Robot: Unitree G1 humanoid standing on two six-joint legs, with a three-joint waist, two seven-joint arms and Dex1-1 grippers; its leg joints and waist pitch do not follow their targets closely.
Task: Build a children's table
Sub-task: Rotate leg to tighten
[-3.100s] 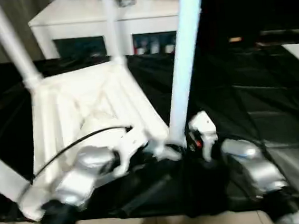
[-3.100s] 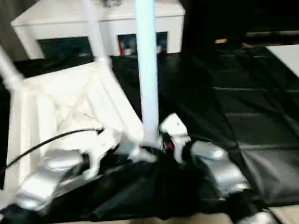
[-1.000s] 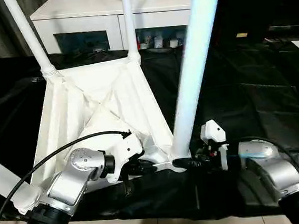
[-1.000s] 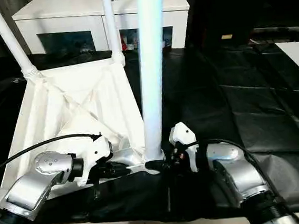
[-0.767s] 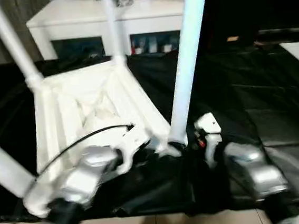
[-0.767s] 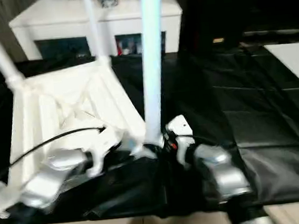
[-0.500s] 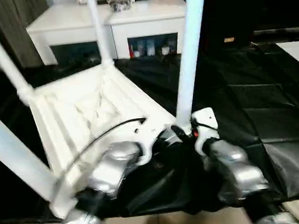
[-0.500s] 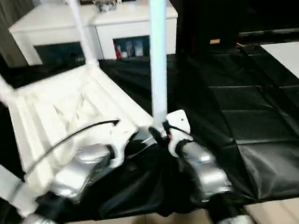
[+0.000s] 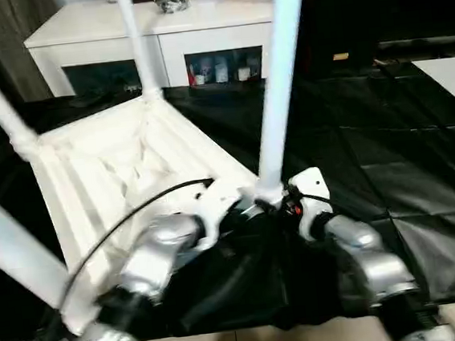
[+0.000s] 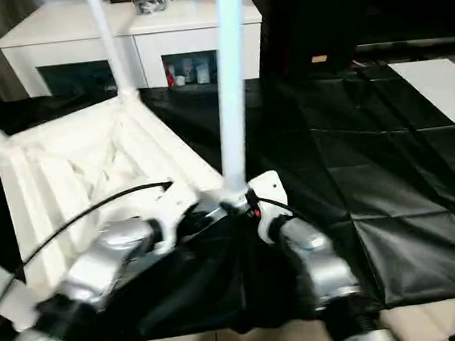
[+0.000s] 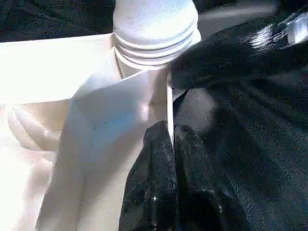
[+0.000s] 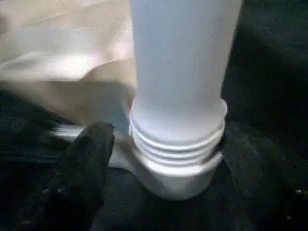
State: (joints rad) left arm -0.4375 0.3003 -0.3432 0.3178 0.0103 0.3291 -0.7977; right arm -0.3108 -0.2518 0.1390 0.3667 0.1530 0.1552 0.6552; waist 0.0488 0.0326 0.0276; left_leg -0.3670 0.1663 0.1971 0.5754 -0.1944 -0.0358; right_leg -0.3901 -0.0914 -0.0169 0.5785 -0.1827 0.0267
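Tabletop (image 9: 123, 172) corner rim pinched in left jaws, beside leg (image 9: 273, 101).

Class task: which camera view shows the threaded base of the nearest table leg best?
The right wrist view: the nearest leg's threaded base sits close and sharp, its ridges exposed above the corner socket. The left wrist view shows the same ridges, partly cut off. Both eye views show the joint small, between the claws.

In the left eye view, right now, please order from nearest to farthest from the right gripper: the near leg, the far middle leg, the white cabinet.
1. Near leg, directly at the right gripper.
2. Far middle leg, at the tabletop's far corner.
3. White cabinet, behind it.
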